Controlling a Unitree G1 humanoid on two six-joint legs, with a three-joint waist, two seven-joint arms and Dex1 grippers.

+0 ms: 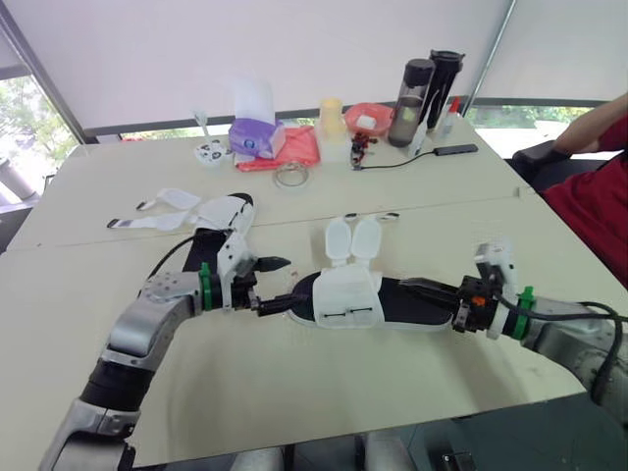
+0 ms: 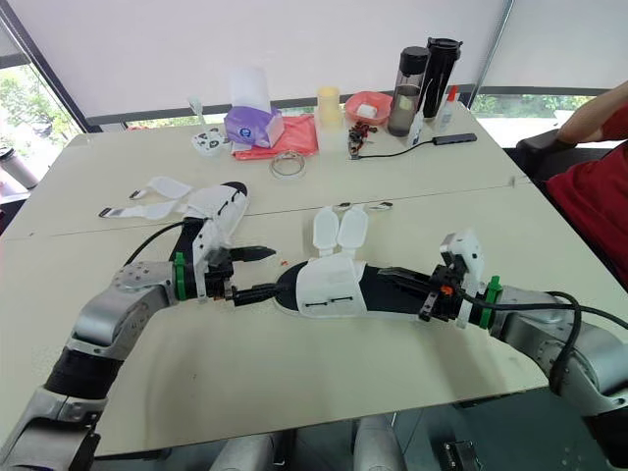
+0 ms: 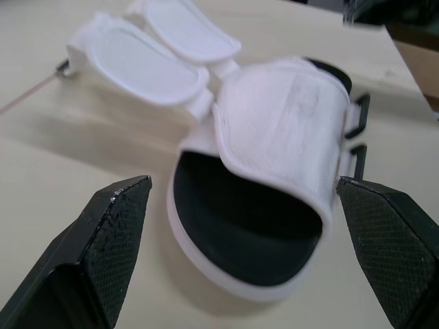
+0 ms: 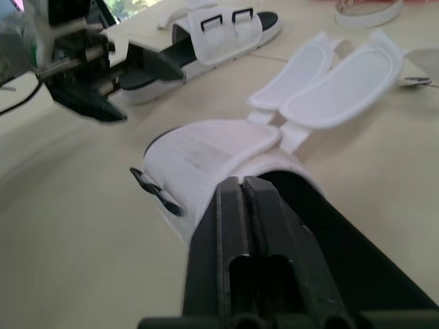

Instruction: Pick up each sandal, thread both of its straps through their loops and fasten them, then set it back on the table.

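Left eye view puts the job near its start. The near white fabric-banded sandal with a black footbed lies flat on the pale matte tabletop. Its two rounded, padded white straps are flopped open on its far side, and the thin black rectangular loops on its near side stand empty. Nothing looks threaded or fastened. The left gripper sits at that sandal's toe, its textured black fingers spread wide and holding nothing. The right gripper reaches over its heel, fingers pressed together above the smooth footbed. Beyond the toe, a second matching white sandal also lies unstrapped, so both are left to do.
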